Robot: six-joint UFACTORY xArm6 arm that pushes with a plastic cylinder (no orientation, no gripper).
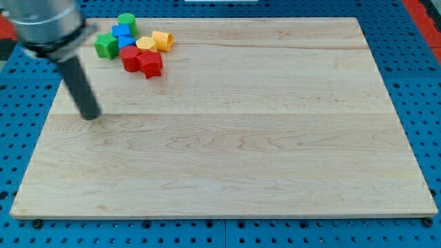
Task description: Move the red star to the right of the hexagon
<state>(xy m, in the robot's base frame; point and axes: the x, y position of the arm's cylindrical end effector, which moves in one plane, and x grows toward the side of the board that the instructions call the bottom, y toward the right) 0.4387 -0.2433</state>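
The red star lies at the lower right of a tight cluster of blocks near the board's top left corner. A second red block, rounded, touches it on the left. Just above them sits a yellow block that looks like the hexagon, with another yellow block to its right. My tip moves low over the board to the left of and below the cluster. It is well apart from the red star and touches no block.
A green star, two blue blocks and a green round block fill the cluster's left and top. The wooden board lies on a blue pegboard. The arm's grey housing hangs over the top left corner.
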